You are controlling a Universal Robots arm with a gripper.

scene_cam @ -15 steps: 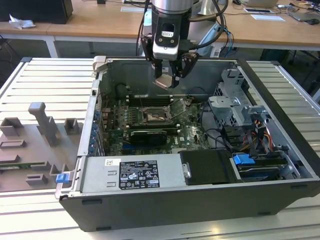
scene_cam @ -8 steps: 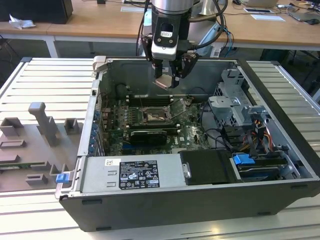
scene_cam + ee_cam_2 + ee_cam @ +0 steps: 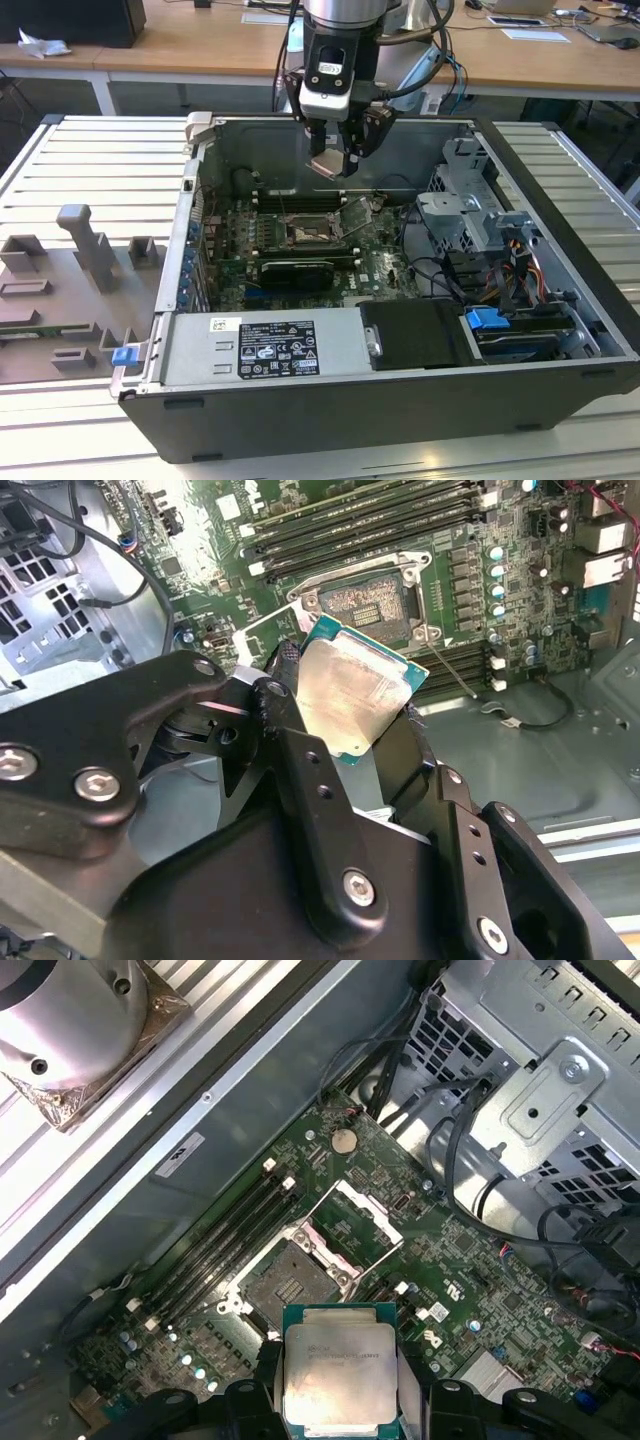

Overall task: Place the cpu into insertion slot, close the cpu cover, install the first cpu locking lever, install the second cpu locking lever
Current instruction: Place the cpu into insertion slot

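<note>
Aloft, cpu point(image 3: 345, 695) tilted between fingers point(image 3: 280, 695), above insertion slot point(image 3: 375, 600)

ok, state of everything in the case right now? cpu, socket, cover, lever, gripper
Pale silvery-beige square cpu: clamped in the jaws, held above the board, not seated.
Black gripper: jaws shut on the cpu.
Square silver-rimmed insertion slot: empty, uncovered.
Thin silvery metal-frame cpu cover: raised, open.
Thin wire locking lever: unlatched.
Black computer case: side open.
</note>
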